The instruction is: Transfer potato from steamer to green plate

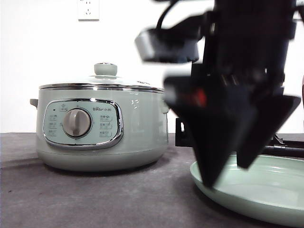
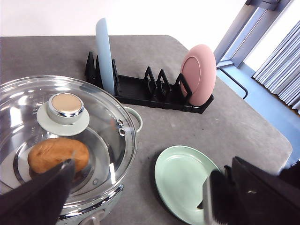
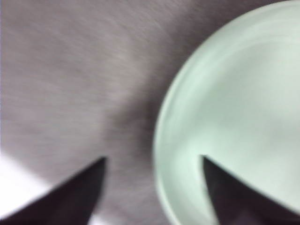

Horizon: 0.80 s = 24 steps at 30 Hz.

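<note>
The right gripper hangs wide open over the green plate's rim, the potato under the steamer's lid

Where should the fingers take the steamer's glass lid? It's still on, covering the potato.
Take the lid by its knob, coming straight down from above. The knob stands proud at the centre, the one narrow part; the glass dome is too wide and smooth to pinch.

The grey tabletop carries the steamer, the green plate and a black dish rack.
</note>
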Motion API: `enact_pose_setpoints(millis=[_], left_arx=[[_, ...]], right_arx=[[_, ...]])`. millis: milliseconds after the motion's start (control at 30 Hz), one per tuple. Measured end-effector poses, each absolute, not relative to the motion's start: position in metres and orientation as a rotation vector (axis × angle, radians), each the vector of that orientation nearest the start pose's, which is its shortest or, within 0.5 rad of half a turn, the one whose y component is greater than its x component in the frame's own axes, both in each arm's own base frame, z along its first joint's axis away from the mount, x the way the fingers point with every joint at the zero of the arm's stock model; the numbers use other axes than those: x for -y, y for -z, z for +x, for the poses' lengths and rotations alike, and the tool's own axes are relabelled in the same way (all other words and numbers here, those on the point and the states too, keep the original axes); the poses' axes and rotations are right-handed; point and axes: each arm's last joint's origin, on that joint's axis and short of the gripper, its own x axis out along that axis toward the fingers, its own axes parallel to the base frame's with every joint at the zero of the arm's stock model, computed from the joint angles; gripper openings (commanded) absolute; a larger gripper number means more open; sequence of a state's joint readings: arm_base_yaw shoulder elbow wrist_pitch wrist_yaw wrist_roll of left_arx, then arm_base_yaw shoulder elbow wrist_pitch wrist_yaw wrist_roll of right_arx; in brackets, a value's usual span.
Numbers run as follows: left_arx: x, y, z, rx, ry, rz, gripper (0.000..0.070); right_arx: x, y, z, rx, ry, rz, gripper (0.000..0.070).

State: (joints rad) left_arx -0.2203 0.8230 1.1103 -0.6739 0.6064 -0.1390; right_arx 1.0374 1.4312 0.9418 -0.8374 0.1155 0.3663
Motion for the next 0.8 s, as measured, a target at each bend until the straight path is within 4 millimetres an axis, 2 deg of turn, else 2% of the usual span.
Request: enact_pose_setpoints(millis=[167,300,400,533,667,800], left_arx=[[0.047,-0.389,0.136,-0.451,0.788,-0.206,0.0700],[0.047,-0.388,0.136,-0.457,0.788,-0.205,0.0700],[0.047,-0.388,0.136,-0.458,0.788,-0.200,0.0700],[0.047,-0.388,0.136,-0.459,0.789,-0.198,0.0700],[0.047,-0.388,0.136,-0.459,0.789,-0.196,0.0700],[0.047,-0.388,0.136,-0.459,0.790,-0.193,0.0700]], right_arx=[[-0.196,-0.257,0.138,-1.140,-0.617,-0.241,0.0556],[-0.169,-0.294,0.141,-1.028,-0.649,-0.087,0.0600],[-0.143,-0.314,0.143,-0.951,-0.659,0.014,0.0630],[-0.101,-0.335,0.142,-0.826,-0.610,0.113,0.0630],[-0.064,-0.347,0.132,-0.731,-0.518,0.139,0.0631],[-0.040,-0.354,0.116,-0.662,-0.487,0.152,0.0631]])
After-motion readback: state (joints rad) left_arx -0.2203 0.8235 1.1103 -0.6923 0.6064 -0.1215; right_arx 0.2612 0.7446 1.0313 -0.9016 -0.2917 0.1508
